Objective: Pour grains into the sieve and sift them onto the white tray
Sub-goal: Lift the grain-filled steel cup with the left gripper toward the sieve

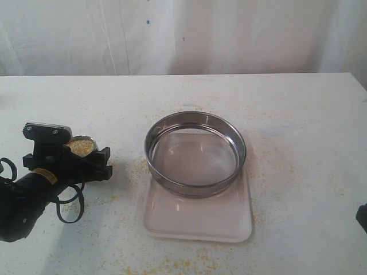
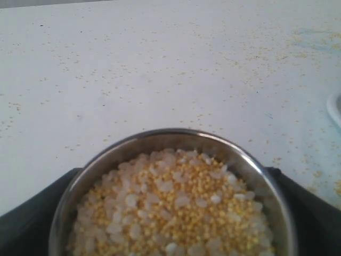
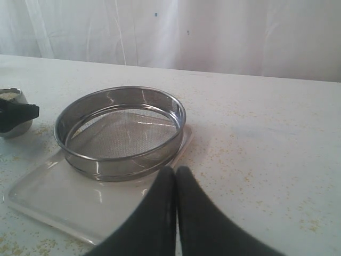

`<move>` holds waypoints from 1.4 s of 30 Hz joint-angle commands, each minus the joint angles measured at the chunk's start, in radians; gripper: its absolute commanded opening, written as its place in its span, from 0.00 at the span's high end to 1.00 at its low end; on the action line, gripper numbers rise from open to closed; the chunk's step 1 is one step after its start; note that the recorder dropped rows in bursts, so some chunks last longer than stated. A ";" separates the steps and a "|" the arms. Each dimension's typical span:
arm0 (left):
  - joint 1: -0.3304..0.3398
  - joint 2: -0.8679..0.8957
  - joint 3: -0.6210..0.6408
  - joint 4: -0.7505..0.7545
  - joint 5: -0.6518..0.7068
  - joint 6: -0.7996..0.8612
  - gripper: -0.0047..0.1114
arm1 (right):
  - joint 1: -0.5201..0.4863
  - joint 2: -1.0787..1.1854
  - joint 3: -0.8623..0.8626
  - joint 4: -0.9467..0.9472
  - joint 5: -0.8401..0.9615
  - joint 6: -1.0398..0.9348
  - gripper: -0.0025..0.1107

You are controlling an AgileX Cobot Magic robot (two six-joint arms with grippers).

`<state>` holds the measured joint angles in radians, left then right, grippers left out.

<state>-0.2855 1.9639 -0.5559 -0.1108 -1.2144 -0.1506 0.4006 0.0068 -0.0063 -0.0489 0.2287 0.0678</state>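
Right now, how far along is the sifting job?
Done: the sieve sits on the white tray, empty. In hand: the left gripper holds a steel cup full of grains, beside the tray. Left: pouring and sifting; the right gripper is shut, holding nothing.

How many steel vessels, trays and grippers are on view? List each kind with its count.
Steel vessels: 2 (sieve, cup of grains)
Trays: 1 (white tray)
Grippers: 2 (left gripper, right gripper)
Total: 5
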 commanded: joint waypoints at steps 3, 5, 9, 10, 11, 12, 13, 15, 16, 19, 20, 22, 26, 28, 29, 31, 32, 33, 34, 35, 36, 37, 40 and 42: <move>-0.006 0.003 -0.003 -0.007 0.004 -0.009 0.26 | -0.003 -0.007 0.006 0.000 -0.006 0.006 0.98; -0.006 0.003 -0.003 -0.007 0.004 -0.009 0.37 | -0.003 -0.007 0.006 0.000 -0.006 0.006 0.98; -0.006 0.003 -0.003 -0.002 0.004 -0.011 0.76 | -0.003 -0.007 0.006 0.000 -0.006 0.006 0.98; -0.006 0.003 -0.003 0.006 0.004 -0.011 0.84 | -0.003 -0.007 0.006 0.000 -0.006 0.006 0.98; -0.006 0.003 -0.003 0.019 0.004 -0.011 0.94 | -0.003 -0.007 0.006 0.000 -0.006 0.006 0.98; -0.006 0.003 -0.003 0.031 0.004 -0.008 0.96 | -0.003 -0.007 0.006 0.000 -0.006 0.006 0.98; -0.006 0.003 -0.003 0.043 0.004 -0.008 0.96 | -0.003 -0.007 0.006 0.000 -0.006 0.006 0.98; -0.006 0.003 -0.003 0.085 0.004 -0.008 0.96 | -0.003 -0.007 0.006 0.000 -0.006 0.006 0.98; -0.006 0.003 -0.003 0.101 0.004 -0.008 0.96 | -0.003 -0.007 0.006 0.000 -0.006 0.006 0.98; -0.006 0.003 -0.003 0.166 0.004 -0.008 0.96 | -0.003 -0.007 0.006 0.000 -0.006 0.006 0.98; -0.006 0.003 -0.003 0.170 0.004 -0.008 0.96 | -0.003 -0.007 0.006 0.000 -0.006 0.006 0.98; -0.006 -0.002 -0.003 0.173 0.004 -0.008 0.96 | -0.003 -0.007 0.006 0.000 -0.006 0.006 0.98; -0.006 -0.027 -0.003 0.179 0.022 -0.010 0.96 | -0.003 -0.007 0.006 0.000 -0.006 0.006 0.98; -0.006 -0.043 -0.003 0.181 0.034 -0.010 0.96 | -0.003 -0.007 0.006 0.000 -0.006 0.006 0.98; -0.006 -0.050 -0.003 0.185 0.048 -0.010 0.96 | -0.003 -0.007 0.006 0.000 -0.006 0.006 0.98; -0.006 -0.070 -0.003 0.195 0.080 -0.010 0.96 | -0.003 -0.007 0.006 0.000 -0.006 0.006 0.98; -0.006 -0.080 -0.003 0.195 0.092 -0.008 0.96 | -0.003 -0.007 0.006 0.000 -0.006 0.006 0.98; -0.006 -0.092 -0.003 0.195 0.101 -0.008 0.96 | -0.003 -0.007 0.006 0.000 -0.006 0.006 0.98; -0.006 -0.104 -0.003 0.195 0.104 -0.008 0.96 | -0.003 -0.007 0.006 0.000 -0.006 0.006 0.98; -0.006 -0.113 -0.005 0.195 0.104 -0.008 0.96 | -0.003 -0.007 0.006 0.000 -0.006 0.006 0.98; -0.006 -0.121 -0.005 0.195 0.102 -0.008 0.96 | -0.003 -0.007 0.006 0.000 -0.006 0.006 0.98; -0.006 -0.125 -0.005 0.195 0.099 -0.008 0.96 | -0.003 -0.007 0.006 0.000 -0.006 0.006 0.98; -0.006 -0.138 -0.005 0.197 0.095 -0.008 0.96 | -0.003 -0.007 0.006 0.000 -0.006 0.006 0.98; -0.006 -0.149 -0.005 0.202 0.099 -0.008 0.96 | -0.003 -0.007 0.006 0.000 -0.006 0.006 0.98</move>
<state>-0.2855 1.8430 -0.5580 0.0826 -1.0940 -0.1546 0.4006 0.0068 -0.0063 -0.0484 0.2287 0.0685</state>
